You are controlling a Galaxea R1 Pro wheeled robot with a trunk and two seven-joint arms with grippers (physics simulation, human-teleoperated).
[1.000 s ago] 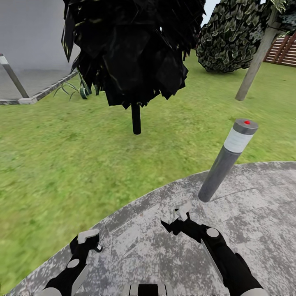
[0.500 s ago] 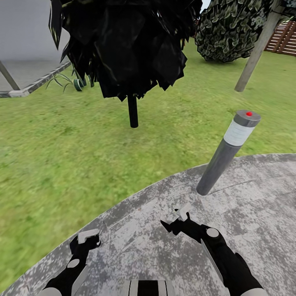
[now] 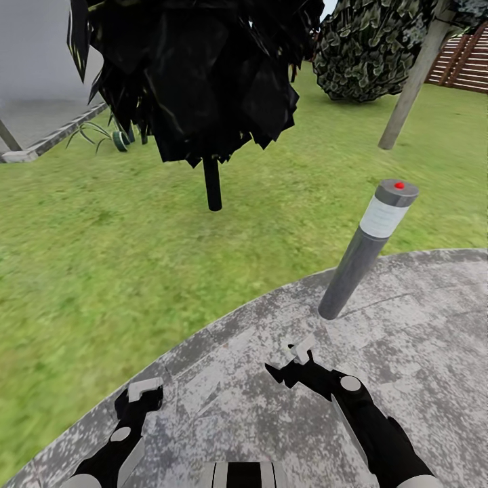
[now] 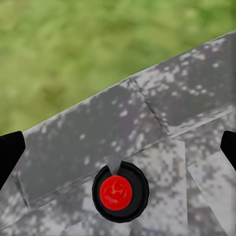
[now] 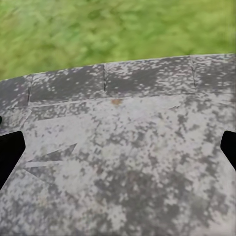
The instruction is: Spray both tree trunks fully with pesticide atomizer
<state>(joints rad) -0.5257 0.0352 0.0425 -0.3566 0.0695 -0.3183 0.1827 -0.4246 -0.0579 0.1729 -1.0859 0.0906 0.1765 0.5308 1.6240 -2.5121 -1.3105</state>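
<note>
Head view: left gripper [image 3: 144, 395] and right gripper [image 3: 296, 358] hang over the grey paving [image 3: 420, 318], both look spread, near a bollard light [image 3: 367, 249].

Left wrist view: pesticide atomizer [image 4: 120, 191] stands on the floor between spread fingertips, red top up; likely light, rigid, slick, so grab its body.

Right wrist view: bare paving, nothing held.

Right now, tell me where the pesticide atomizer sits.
In the left wrist view the pesticide atomizer stands on the grey paving, seen from above between the open left gripper's fingertips, near the grass edge.
</note>
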